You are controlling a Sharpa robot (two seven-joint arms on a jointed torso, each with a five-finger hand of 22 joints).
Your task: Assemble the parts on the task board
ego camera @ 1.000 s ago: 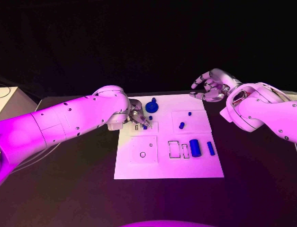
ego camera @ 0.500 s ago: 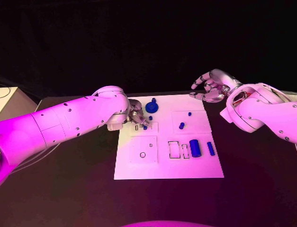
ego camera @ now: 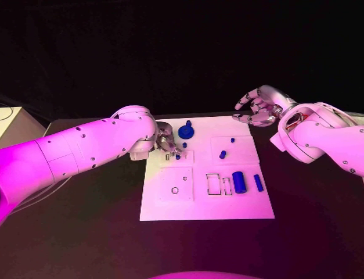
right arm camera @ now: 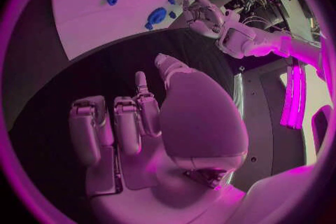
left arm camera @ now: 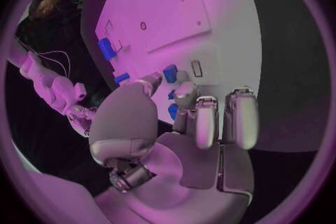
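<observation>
Here the left hand [ego camera: 166, 143] pinches a small blue part [ego camera: 177, 155] over the task board [ego camera: 244, 210], while the right hand [ego camera: 261, 106] hovers open.

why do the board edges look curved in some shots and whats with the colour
Both wrist views are fisheye, so the task board edges bow; in the head view they stay straight. Magenta light tints every view, washing the board and arms pink, while the table stays dark.

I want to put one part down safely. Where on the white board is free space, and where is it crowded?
The task board is bare along its near edge, below the cylinder and outlined slots. The far left corner is crowded: the left hand sits beside the round part.
</observation>
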